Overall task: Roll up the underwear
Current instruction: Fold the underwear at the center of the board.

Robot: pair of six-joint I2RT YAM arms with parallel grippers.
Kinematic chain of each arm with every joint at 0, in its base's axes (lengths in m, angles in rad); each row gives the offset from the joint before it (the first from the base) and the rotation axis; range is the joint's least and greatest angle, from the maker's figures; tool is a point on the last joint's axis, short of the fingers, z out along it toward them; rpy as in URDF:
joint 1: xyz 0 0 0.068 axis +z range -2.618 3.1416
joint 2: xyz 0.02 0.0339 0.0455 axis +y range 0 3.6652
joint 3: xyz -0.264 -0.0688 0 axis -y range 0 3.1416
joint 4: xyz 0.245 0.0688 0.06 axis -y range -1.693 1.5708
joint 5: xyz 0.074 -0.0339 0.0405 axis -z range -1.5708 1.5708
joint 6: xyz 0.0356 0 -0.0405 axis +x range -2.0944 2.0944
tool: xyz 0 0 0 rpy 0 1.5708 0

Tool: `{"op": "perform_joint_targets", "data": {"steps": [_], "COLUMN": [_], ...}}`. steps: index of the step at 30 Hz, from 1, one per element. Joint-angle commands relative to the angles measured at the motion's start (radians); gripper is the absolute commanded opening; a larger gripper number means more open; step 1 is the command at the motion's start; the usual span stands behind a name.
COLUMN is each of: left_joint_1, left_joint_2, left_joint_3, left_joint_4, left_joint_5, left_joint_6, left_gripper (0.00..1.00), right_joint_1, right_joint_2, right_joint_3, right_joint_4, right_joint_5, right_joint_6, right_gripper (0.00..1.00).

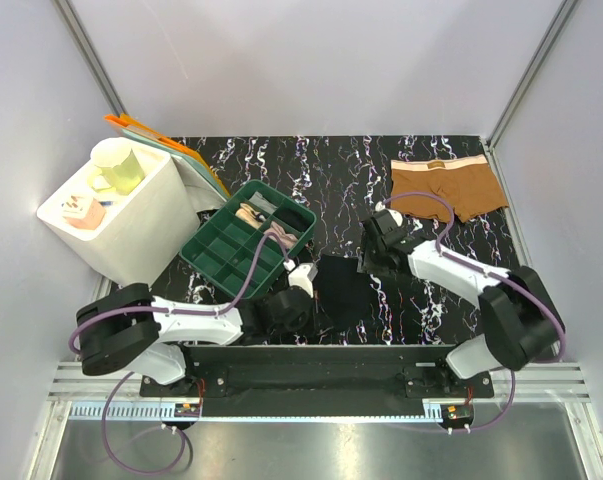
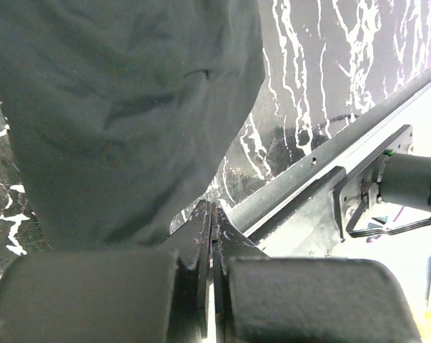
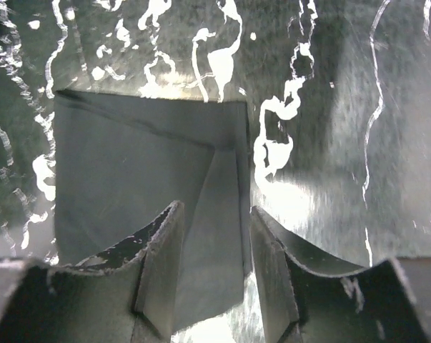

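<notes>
Black underwear [image 1: 343, 288] folded; left pincer [image 2: 211, 209] closed at its edge; right pincer [image 3: 215, 209] half-open above.

Just ahead of your left gripper [image 2: 211, 207], the black boxer briefs [image 2: 129, 121] look like soft, matt knit cloth, lightly creased. To the claw's right, the table top [image 2: 308, 71] is smooth with a slight sheen, printed like black marble. Your right gripper's [image 3: 215, 209] fingers [image 3: 161, 264] look matt, black and rough-edged. Well beyond that claw, the brown boxer briefs [image 1: 449, 188] are matt cloth too.
</notes>
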Motion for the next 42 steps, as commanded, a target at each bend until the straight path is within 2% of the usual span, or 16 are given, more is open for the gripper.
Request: {"op": "perform_joint_targets", "data": {"steps": [1,7,16,24,25,32,42], "left_joint_1": [0.008,0.013,0.015,0.024,0.024,0.028,0.039], "left_joint_2": [-0.045,-0.06,-0.063,-0.089,-0.092,-0.108,-0.145], "left_joint_3": [0.023,0.02,0.012,0.011,0.009,-0.002,-0.017], "left_joint_4": [-0.002,-0.024,-0.03,-0.053,-0.054,-0.054,-0.067], "left_joint_5": [-0.036,-0.045,-0.043,-0.063,-0.063,-0.068,-0.088], "left_joint_6": [0.012,0.011,0.002,0.008,0.008,0.008,0.008], "left_gripper": [0.0,0.0,0.0,0.0,0.0,0.0,0.0], "right_joint_1": [-0.032,-0.045,-0.045,-0.045,-0.045,-0.045,-0.045], "right_joint_2": [0.069,0.121,0.17,0.133,0.127,0.101,0.187], "right_joint_3": [0.007,0.013,0.04,0.06,0.063,0.085,0.154], "right_joint_4": [0.096,0.144,0.141,0.113,0.105,0.084,0.081], "right_joint_5": [-0.048,-0.056,-0.05,-0.039,-0.039,-0.029,0.008], "right_joint_6": [-0.059,-0.088,-0.105,-0.117,-0.122,-0.142,-0.183], "right_gripper": [0.48,0.46,0.36,0.02,0.0,0.01,0.0]}}
